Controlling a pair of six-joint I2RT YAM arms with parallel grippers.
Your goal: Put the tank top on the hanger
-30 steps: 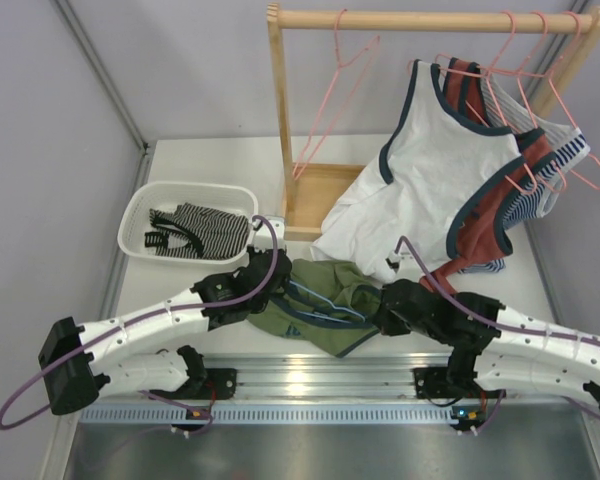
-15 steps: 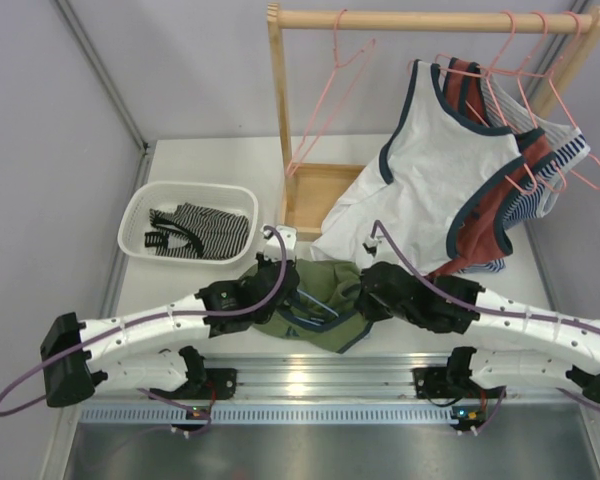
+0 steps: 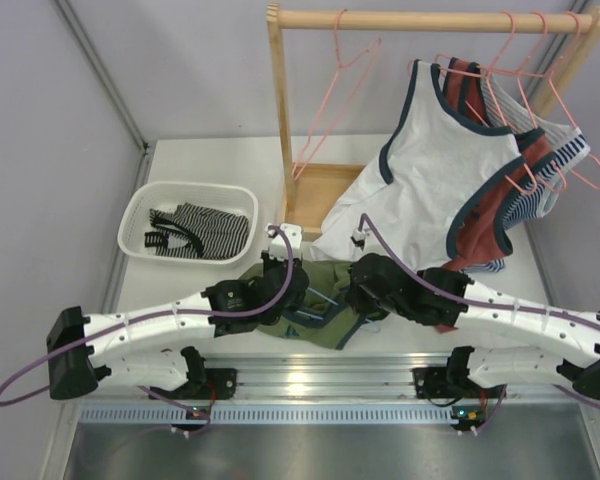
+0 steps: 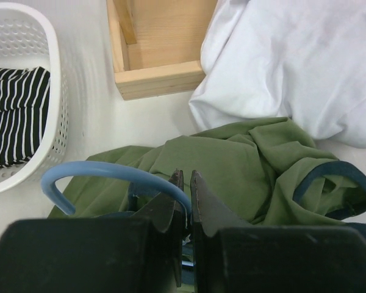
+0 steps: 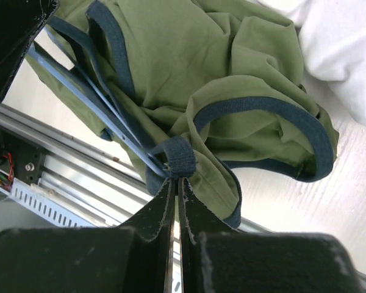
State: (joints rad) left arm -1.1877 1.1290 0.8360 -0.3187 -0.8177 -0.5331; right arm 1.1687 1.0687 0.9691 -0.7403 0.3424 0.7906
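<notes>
Left jaws: clenched on the hanger [image 4: 110, 170] at the foot of its hook; the blue curve arches out to their left.
Right jaws: pinched tight on the navy trim [image 5: 180, 163] of the tank top [image 5: 232, 79]. A wire end meets the same spot, but I cannot tell whether it sits inside the pinch.
Tank top's place: crumpled on the desk [image 3: 210, 160] near its front edge, between the two arms. The hanger is partly threaded through it and the white top [image 3: 430, 170] lies just behind.
Cloth handling: probably light and limp, so it will likely sag and bunch wherever it is unsupported.
Best hold on cloth: the trim, a doubled and firmer edge that should slip less than the loose body fabric.
Hanger handling: thin, smooth and likely springy wire that may twist in a grip. The neck below the hook looks the steadiest place to hold it.
Count, task things: one tank top, one blue hanger.
Count, others: one wooden rack [image 3: 277, 120], one basket [image 3: 200, 185] holding one striped garment [image 3: 205, 232], and one bare pink hanger [image 3: 338, 30]. Several more pink hangers carry clothes, too overlapped to number.
</notes>
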